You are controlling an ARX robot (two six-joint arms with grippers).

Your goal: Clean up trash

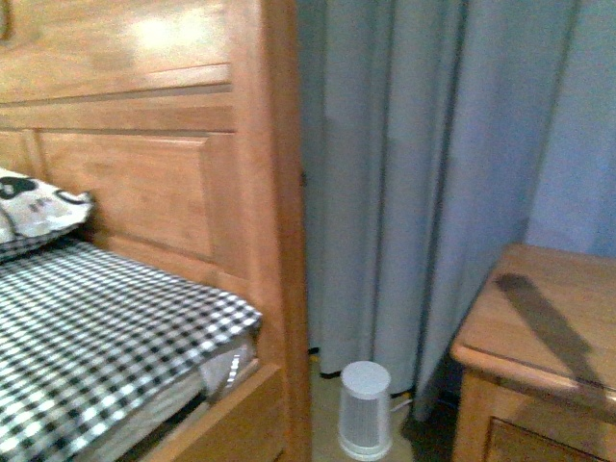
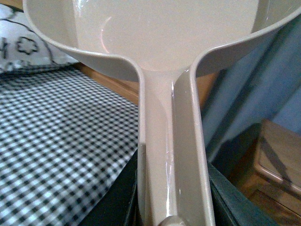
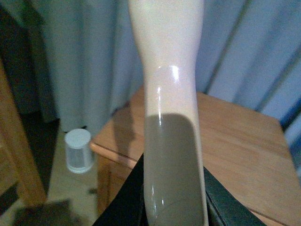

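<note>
My left gripper (image 2: 171, 207) is shut on the handle of the pale beige dustpan (image 2: 160, 42), held in the air above the checked bed. The pan's scoop looks bare inside as far as it shows. My right gripper (image 3: 171, 202) is shut on the pale beige brush handle (image 3: 169, 94), held above the wooden nightstand; the bristles are out of view. The crumpled white paper wad shows in no view. Neither arm shows in the front view.
A wooden bed with headboard (image 1: 173, 144) and black-and-white checked cover (image 1: 87, 327) stands at left, with a patterned pillow (image 1: 34, 207). Blue curtains (image 1: 433, 144) hang behind. A wooden nightstand (image 1: 549, 327) is at right. A small white cylinder appliance (image 1: 366, 409) stands on the floor between them.
</note>
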